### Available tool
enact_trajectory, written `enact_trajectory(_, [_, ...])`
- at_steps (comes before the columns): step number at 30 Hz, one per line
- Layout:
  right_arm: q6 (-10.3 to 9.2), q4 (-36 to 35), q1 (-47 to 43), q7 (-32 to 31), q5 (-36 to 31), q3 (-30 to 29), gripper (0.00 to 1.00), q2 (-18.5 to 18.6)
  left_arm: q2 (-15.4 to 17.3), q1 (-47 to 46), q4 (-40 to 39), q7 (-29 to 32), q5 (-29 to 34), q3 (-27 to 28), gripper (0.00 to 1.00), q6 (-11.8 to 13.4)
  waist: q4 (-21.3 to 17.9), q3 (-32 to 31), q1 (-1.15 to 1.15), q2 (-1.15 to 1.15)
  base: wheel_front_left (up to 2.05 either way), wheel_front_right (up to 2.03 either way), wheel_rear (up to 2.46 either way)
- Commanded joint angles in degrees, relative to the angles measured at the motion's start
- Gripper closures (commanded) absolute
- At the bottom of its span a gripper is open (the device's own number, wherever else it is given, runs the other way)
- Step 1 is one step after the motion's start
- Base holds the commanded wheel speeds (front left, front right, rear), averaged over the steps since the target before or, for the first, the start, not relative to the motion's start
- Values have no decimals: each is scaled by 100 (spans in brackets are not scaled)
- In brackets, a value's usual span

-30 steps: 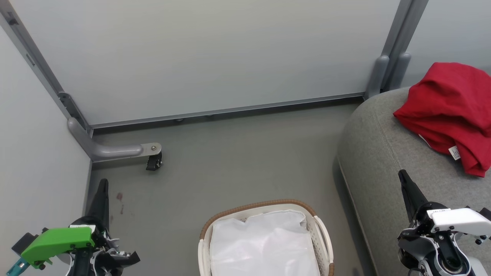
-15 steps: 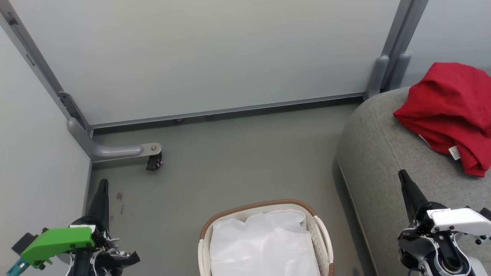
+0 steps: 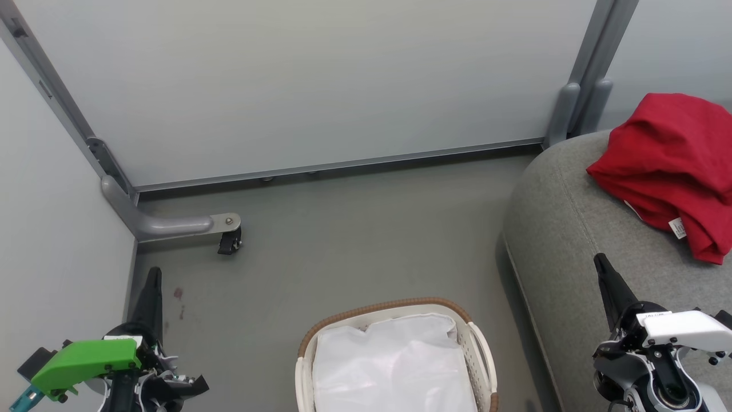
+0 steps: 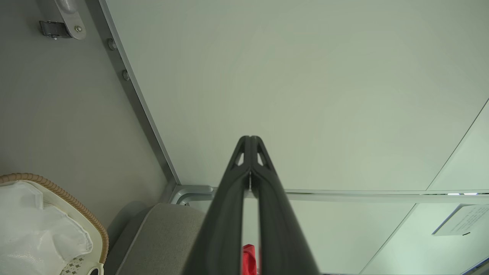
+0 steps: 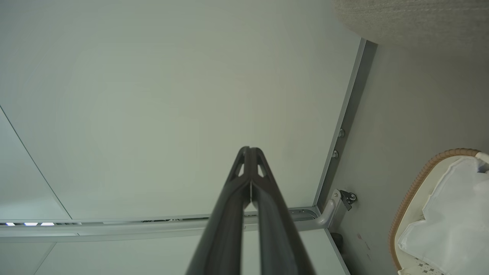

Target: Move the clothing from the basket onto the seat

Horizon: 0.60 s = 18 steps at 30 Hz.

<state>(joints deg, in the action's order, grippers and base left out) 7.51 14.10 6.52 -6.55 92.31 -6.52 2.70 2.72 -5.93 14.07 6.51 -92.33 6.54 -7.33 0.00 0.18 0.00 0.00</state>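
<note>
Clothing on the seat, basket bare
The grey seat carries the clothing in 1 heap near its rounded end; the basket on the floor shows white liner, no red. The left gripper and right gripper are pinched closed, empty. Likely finished: hold both arms clear of the heap.

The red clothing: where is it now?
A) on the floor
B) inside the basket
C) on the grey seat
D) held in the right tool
C: the red clothing lies heaped on the seat, while the basket shows its white liner.
</note>
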Motion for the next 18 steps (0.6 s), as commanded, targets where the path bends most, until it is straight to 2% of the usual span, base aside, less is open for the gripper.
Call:
enact_trajectory(1, [-4, -22, -58, -18, 20, -12, 100, 34, 29, -61, -12, 24, -17, 13, 100, -31, 0, 0, 0, 0, 0, 0, 0])
enact_trajectory(18, [-4, -22, -58, -18, 20, -12, 100, 34, 29, -61, -12, 24, -18, 12, 100, -30, 0, 0, 0, 0, 0, 0, 0])
